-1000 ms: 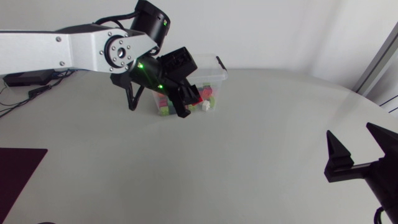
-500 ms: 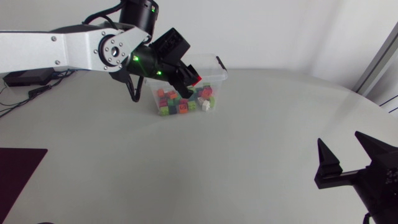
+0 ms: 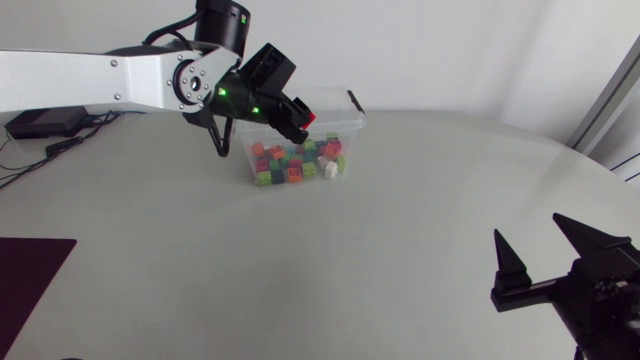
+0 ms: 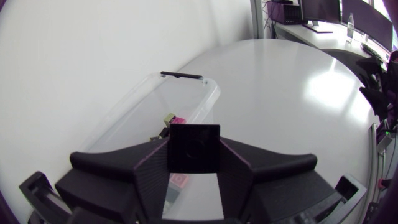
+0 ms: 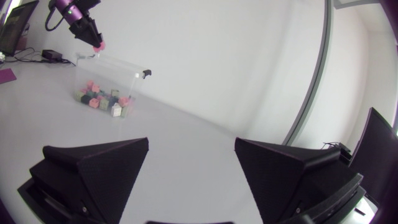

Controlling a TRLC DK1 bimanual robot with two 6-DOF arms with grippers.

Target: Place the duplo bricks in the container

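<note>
My left gripper [image 3: 300,122] hangs over the clear plastic container [image 3: 347,125], shut on a red duplo brick [image 3: 310,118]. From the left wrist the brick [image 4: 193,147] looks dark, clamped between both fingers, with the container's rim [image 4: 186,82] right below and ahead. Several coloured bricks [image 3: 293,163] lie inside the box. Far across the table, the right wrist view shows that gripper [image 5: 87,28], its brick [image 5: 97,45] and the box [image 5: 115,67]. My right gripper [image 3: 543,258] stands open and empty at the table's near right; its fingers spread wide in its own view [image 5: 191,168].
A dark mat [image 3: 30,275] lies at the table's near left edge. A black latch [image 3: 354,100] sticks up at the container's right end. Bare grey tabletop [image 3: 330,260] spans the stretch between the box and my right gripper.
My left gripper has lifted the red brick from beside the box's front wall to above its opening. My right gripper has drifted a little leftward.
</note>
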